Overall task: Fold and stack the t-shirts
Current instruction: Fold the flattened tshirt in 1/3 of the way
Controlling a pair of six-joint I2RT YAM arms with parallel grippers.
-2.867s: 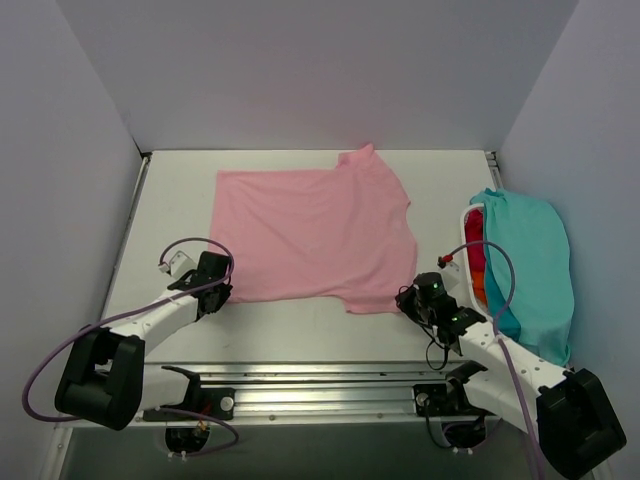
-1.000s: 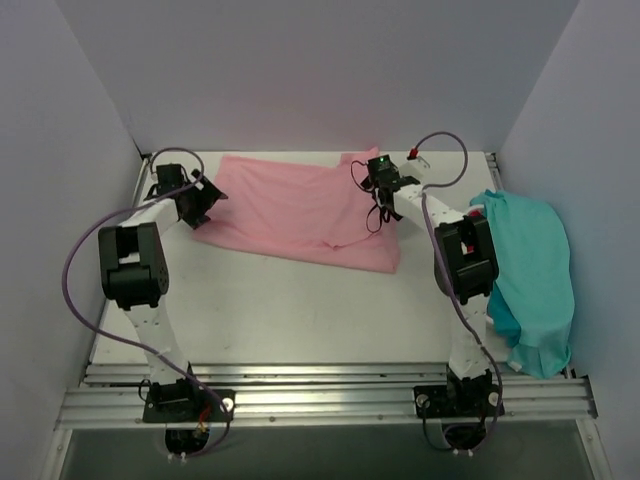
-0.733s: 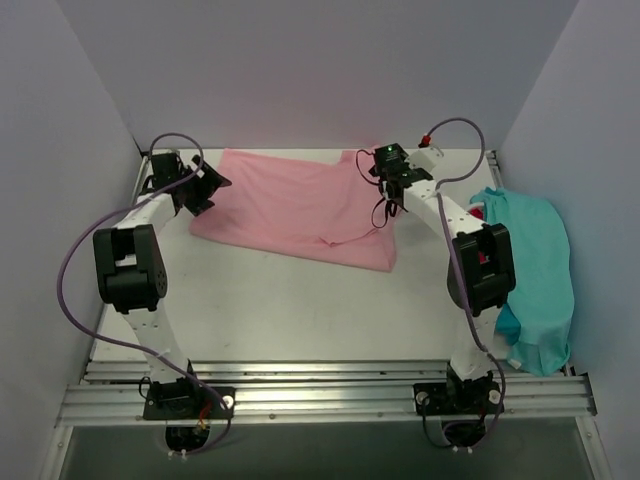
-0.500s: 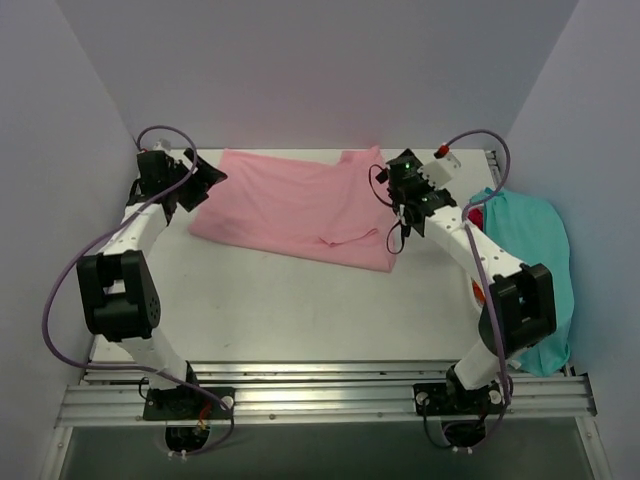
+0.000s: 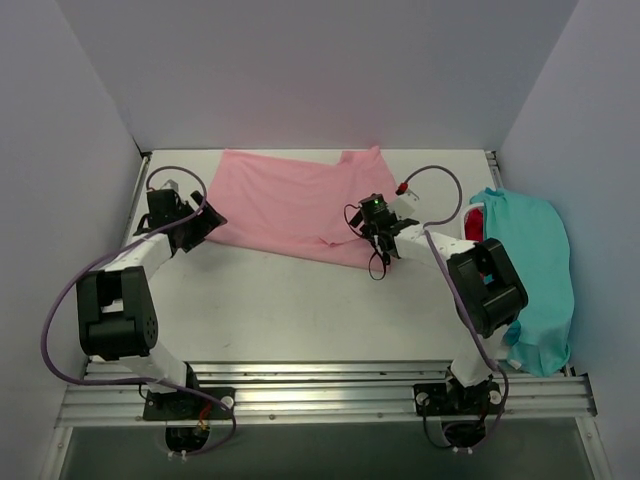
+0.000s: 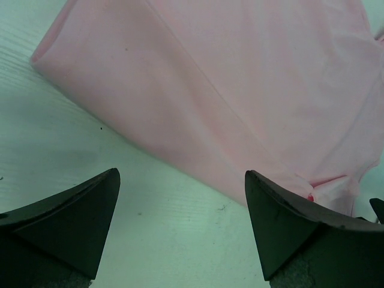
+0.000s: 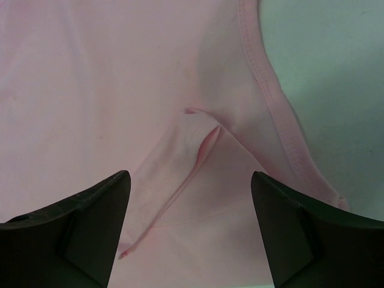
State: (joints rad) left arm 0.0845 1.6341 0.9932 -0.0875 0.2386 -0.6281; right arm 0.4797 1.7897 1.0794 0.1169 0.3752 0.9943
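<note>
Fold-and-stack task, early stage. The pink t-shirt (image 5: 290, 200) is lying on the far middle of the table (image 5: 300, 320), doubled over on itself into a long slanted band; its folded edge (image 6: 150, 138) is running along the near side and a sleeve is sticking out at the far right corner. One lengthwise fold is thus judged done.

The left gripper (image 5: 208, 219) is hovering just beside the band's near left corner; in the left wrist view its fingers are standing wide apart with only bare table and shirt edge between them, so it is gripping nothing. The right gripper (image 5: 383, 240) is hanging over the band's near right end; in the right wrist view its fingers are likewise spread wide and empty, above a hemmed edge (image 7: 273, 111) and a small pucker of cloth (image 7: 201, 141).

At the table's right edge the teal t-shirt (image 5: 535, 260) is lying in a loose heap and draping over the near side, with the red t-shirt (image 5: 476, 222) showing under it; whether another shirt is lying beneath cannot be told.

Remaining, by judgement: the pucker is needing smoothing; the pink band is needing at least one crosswise fold; the heaped shirts are waiting unfolded; no stack is yet forming.
</note>
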